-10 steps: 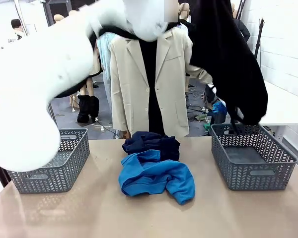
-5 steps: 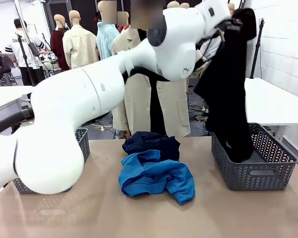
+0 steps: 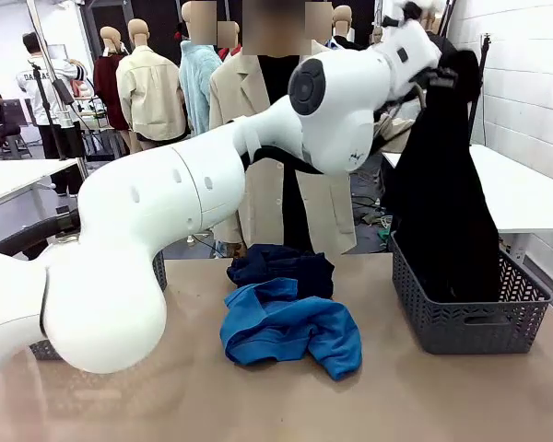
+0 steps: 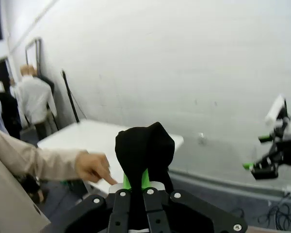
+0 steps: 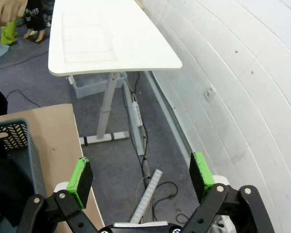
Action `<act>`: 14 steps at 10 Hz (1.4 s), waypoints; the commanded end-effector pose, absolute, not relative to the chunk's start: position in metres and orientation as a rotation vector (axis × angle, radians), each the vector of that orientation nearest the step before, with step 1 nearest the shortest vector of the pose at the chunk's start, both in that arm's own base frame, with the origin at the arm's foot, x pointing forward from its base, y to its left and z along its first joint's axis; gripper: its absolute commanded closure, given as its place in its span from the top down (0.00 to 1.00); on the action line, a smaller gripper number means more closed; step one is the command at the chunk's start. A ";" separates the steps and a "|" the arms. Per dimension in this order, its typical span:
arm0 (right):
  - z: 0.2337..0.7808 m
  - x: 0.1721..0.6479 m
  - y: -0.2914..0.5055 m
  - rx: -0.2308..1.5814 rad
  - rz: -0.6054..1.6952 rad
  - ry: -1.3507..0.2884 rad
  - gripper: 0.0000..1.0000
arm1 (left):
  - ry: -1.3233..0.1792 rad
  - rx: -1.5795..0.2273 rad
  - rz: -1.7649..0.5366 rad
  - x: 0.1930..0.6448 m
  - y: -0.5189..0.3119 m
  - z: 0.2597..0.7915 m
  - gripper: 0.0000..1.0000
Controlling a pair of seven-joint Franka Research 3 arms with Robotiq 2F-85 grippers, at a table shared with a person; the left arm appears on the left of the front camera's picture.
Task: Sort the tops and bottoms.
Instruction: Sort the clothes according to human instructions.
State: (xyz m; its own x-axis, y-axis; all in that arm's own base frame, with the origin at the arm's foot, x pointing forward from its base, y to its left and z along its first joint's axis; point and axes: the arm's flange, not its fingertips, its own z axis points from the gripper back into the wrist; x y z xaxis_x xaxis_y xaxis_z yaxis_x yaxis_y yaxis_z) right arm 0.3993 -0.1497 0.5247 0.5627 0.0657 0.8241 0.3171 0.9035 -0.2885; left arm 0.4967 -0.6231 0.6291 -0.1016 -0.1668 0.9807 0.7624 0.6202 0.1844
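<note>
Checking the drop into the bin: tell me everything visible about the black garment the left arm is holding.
The black garment looks like soft, matte, plain cloth. The left arm's jaws are shut on a bunched fold at its top, high above the table. In the left wrist view that fold bulges past the green pads. It hangs long and limp, widening downward, with its lower end inside the grey basket on the robot's right. Whether it reaches the basket floor is hidden.

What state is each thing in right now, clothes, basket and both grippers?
left gripper: shut on the black trousers.
black trousers: hanging from it, lower end in the right basket.
right gripper: open, empty.
blue sweatshirt: crumpled on the table.
navy clothes: bunched behind the sweatshirt.
</note>
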 end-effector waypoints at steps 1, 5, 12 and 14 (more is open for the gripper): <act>0.525 0.399 -0.151 -0.438 -0.146 -0.967 1.00 | -1.536 -0.557 -0.804 0.499 -0.612 0.644 0.00; 0.525 0.399 -0.151 -0.438 -0.146 -0.967 1.00 | -1.501 -0.539 -0.838 0.499 -0.617 0.635 0.00; 0.525 0.399 -0.151 -0.438 -0.146 -0.967 1.00 | -1.121 -0.735 -0.760 0.512 -0.629 0.472 0.00; 0.525 0.399 -0.151 -0.438 -0.146 -0.967 1.00 | -1.005 -0.725 -0.767 0.504 -0.632 0.439 0.00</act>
State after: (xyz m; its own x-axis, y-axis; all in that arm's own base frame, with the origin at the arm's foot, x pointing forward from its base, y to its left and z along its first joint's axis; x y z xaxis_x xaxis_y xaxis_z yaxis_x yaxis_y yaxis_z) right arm 0.3993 -0.1498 0.5248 0.5626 0.0655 0.8241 0.3173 0.9034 -0.2884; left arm 0.5166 -0.6492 0.4360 0.2788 -0.1975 0.9398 0.8262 0.5481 -0.1299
